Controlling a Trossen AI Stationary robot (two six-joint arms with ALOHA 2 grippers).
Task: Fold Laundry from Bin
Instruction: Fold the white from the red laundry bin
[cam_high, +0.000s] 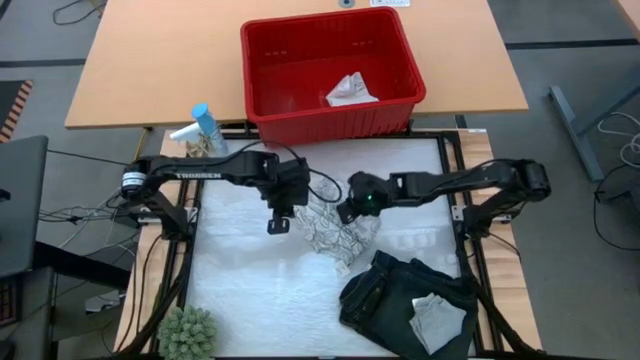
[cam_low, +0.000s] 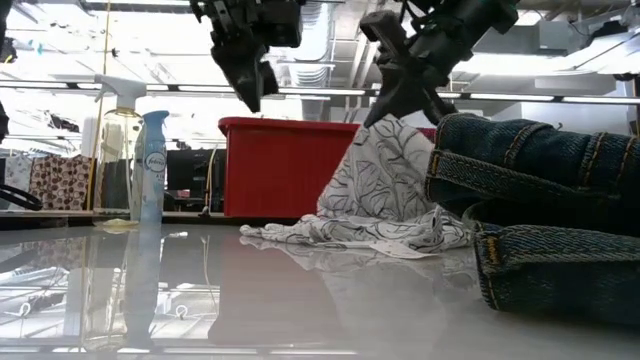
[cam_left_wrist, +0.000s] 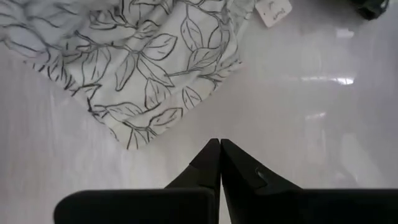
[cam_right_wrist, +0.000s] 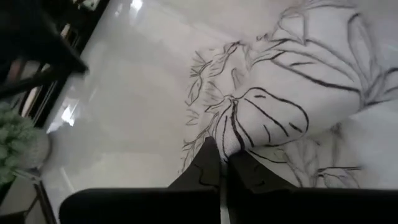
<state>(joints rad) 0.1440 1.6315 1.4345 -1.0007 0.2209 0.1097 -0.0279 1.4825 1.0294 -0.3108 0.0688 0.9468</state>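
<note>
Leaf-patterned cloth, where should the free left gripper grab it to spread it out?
Right gripper is shut on the leaf-patterned cloth, lifting a peak. Left gripper, shut and empty, would probably best pinch the low edge trailing flat on the white tabletop, coming from above.

At frame centre my right gripper pinches the leaf-patterned cloth; my left gripper hangs closed just left; the bin sits above.
</note>
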